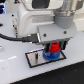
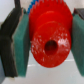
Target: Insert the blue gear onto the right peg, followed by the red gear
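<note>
The pincer (image 2: 47, 42) pinches the red gear (image 2: 50, 40) between its pads, low over the grey plate (image 1: 35, 58); the blue gear (image 1: 50, 55) sits beneath, apparently already on its peg, at the plate's three o'clock end, so only seating red seems left

Chunky white arm housing with a black cable (image 1: 15, 37) plugged in beside it, and dark fingers (image 2: 10, 42) with teal-green pads (image 2: 22, 47).

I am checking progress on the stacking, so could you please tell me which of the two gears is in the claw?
The red gear, the smaller one, sits between the claw's pads; the blue gear lies beneath it.
</note>
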